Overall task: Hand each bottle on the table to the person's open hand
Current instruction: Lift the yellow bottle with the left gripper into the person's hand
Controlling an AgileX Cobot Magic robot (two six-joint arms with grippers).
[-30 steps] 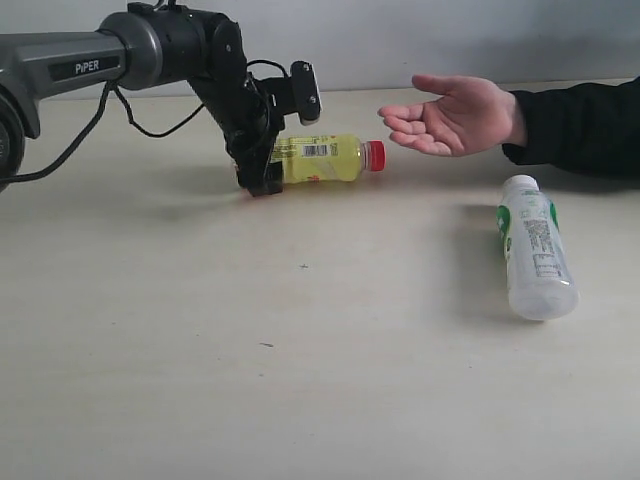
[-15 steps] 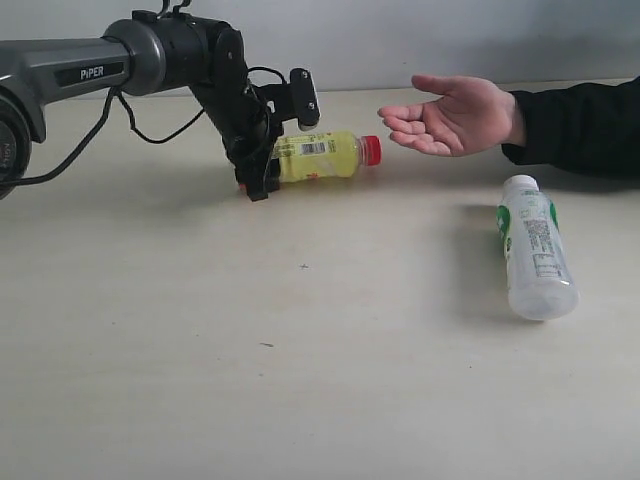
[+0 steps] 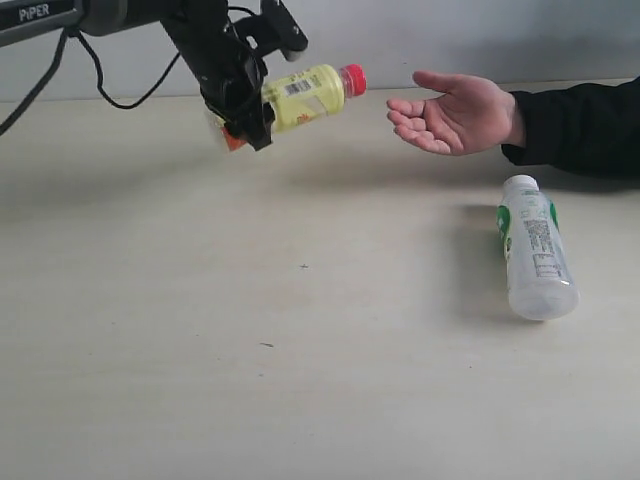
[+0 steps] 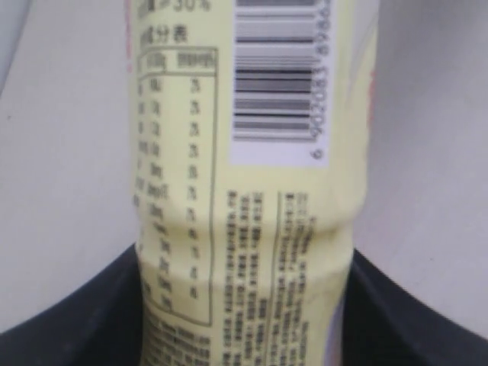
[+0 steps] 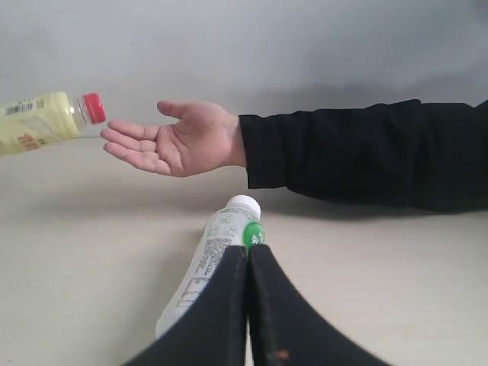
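My left gripper (image 3: 245,115) is shut on the yellow bottle (image 3: 305,93) near its base and holds it in the air, red cap tilted up toward the person's open hand (image 3: 450,115). The cap is a short gap from the fingertips. Up close in the left wrist view, the yellow bottle (image 4: 244,191) fills the frame between my dark fingers (image 4: 69,320). The milky-white bottle (image 3: 535,250) with the green-white label lies on the table (image 3: 250,350) at the right, below the sleeve. My right gripper (image 5: 248,255) is shut and empty, high above the table.
The person's forearm in a black sleeve (image 3: 585,125) reaches in from the right edge, palm up. A black cable (image 3: 120,95) hangs from the left arm. A pale wall (image 3: 450,35) backs the table.
The left gripper closed on the yellow bottle and lifted it off the table, up and slightly left. The hand, the milky-white bottle and the right gripper stayed put.
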